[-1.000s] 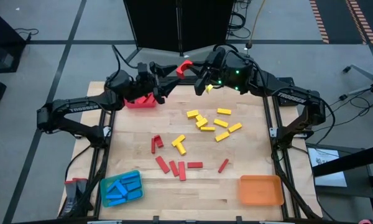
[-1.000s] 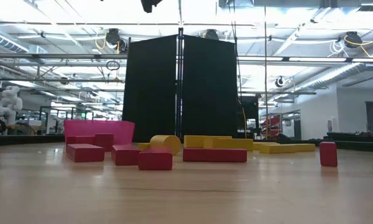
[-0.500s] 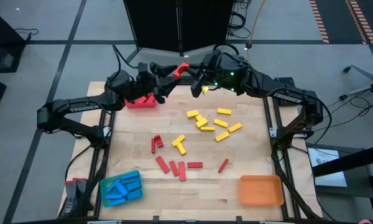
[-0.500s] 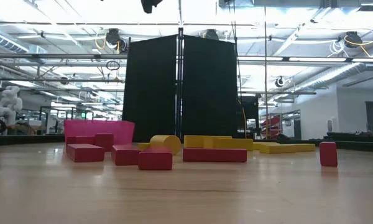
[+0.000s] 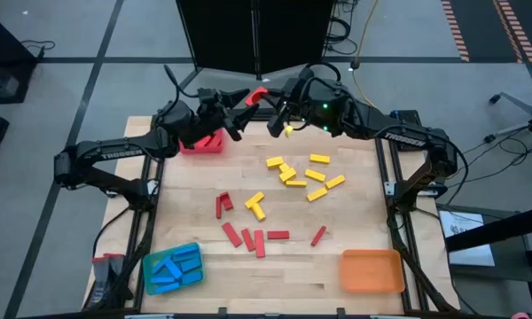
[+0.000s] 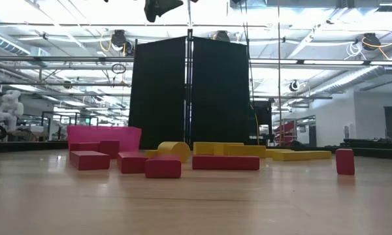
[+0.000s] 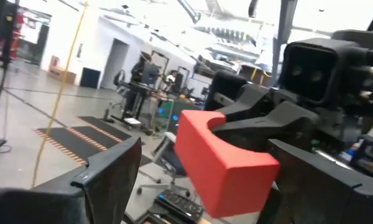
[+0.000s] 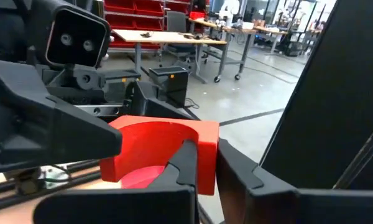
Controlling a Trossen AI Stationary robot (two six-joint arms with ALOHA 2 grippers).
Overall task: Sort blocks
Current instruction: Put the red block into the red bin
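While the red block (image 8: 155, 140) hangs in the air over the 12 o'clock edge of the bench (image 5: 355, 221), both arms meet around it. The right arm's fingers (image 8: 236, 177) pinch it by one end. The left arm's fingers (image 7: 105, 180) stand spread on either side of it, seemingly not touching.

This looks like a hand-over, with the red tray (image 5: 199, 143) waiting at 11 o'clock under the left arm. To do it well, the left fingers should centre on the block's free end and press fully shut on its flat faces before the right fingers let go. The right arm should then back straight out without dragging the block askew.

More red blocks (image 5: 253, 237) and yellow blocks (image 5: 303, 175) lie unsorted mid-bench.
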